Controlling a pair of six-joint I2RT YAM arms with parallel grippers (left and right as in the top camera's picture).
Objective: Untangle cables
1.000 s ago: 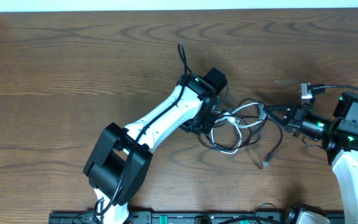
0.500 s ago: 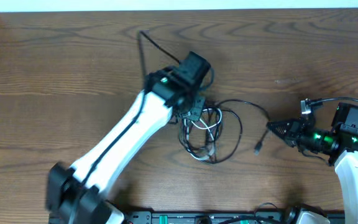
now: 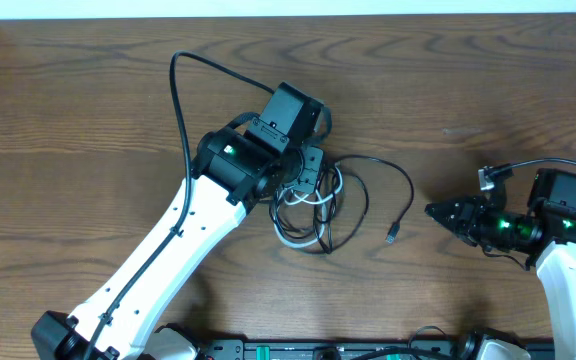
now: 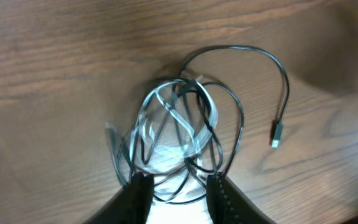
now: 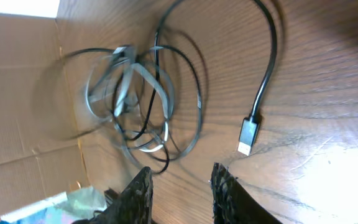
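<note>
Cables (image 3: 313, 205) lie in tangled heap mid-table (image 3: 88, 80): white cord looped through black ones. One black cord arcs right, ending in free plug (image 3: 392, 236). Left gripper (image 4: 176, 186) hangs over heap, fingers parted. Loops lie between them, not pinched; likely placed for fresh bite. Right gripper (image 5: 179, 180) sits well right of heap, fingers apart, empty, aimed at plug, probably the easiest end to pull free.

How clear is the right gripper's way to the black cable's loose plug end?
Probably yes, it can reach. The plug end lies on the bare table, apart from the tangle, and the right gripper points toward it, jaws open, nothing between.
</note>
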